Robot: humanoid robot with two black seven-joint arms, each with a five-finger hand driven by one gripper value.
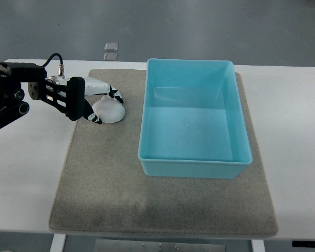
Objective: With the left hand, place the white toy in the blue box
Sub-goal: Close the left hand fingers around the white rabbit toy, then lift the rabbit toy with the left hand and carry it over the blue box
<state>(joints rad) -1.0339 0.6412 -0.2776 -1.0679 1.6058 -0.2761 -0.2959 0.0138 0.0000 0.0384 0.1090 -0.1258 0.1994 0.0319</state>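
Observation:
The white toy (110, 111), a rounded pale lump, rests on the grey mat (105, 184) just left of the blue box (194, 165). My left hand (107, 108) reaches in from the left edge and sits over the toy. Its fingertips (117, 97) curl round the toy's far side and the thumb tip presses its near left side, so the hand is shut on the toy. The toy is still low on the mat, partly hidden under the hand. The blue box is open-topped and has nothing inside. My right arm does not show.
The mat lies on a white table (294, 136). Two small square plates (111, 51) lie on the floor beyond the table's far edge. Bare mat stretches in front of the box and the toy.

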